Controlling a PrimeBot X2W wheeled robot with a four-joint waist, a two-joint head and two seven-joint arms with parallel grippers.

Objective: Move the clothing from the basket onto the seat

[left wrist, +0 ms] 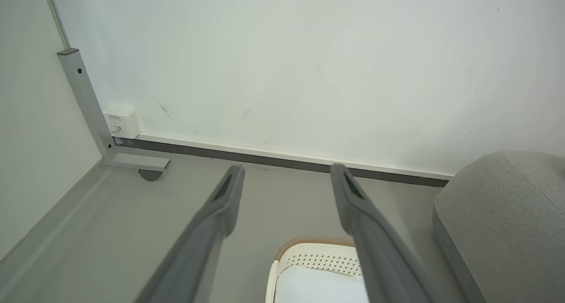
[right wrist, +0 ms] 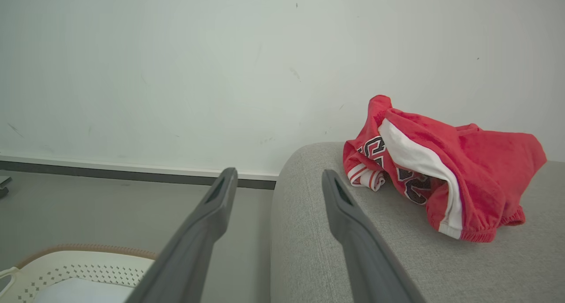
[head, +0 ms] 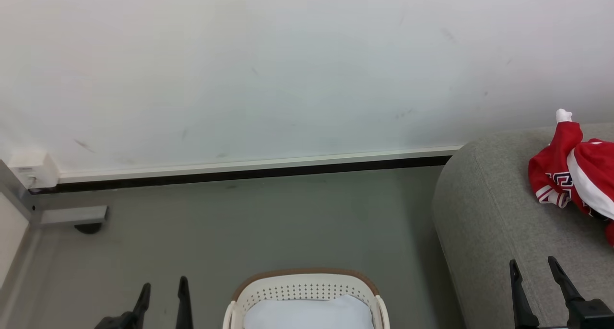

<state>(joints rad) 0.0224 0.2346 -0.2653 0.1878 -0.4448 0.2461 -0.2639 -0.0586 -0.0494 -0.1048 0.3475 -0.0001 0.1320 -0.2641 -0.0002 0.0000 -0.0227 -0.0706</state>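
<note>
Left gripper and right gripper both sit spread wide with nothing in them in the head view, left over the floor beside the basket, right over the seat, with the clothing bunched on the seat and cut off at the frame edge. Left wrist view gets the basket holding a plain white cloth. Right wrist view catches the whole heap: crumpled red fabric, a broad white stripe, striped trim, black-and-white block lettering, lying clear of the fingers.

Clothing heaped on seat; basket holds white cloth.
</note>
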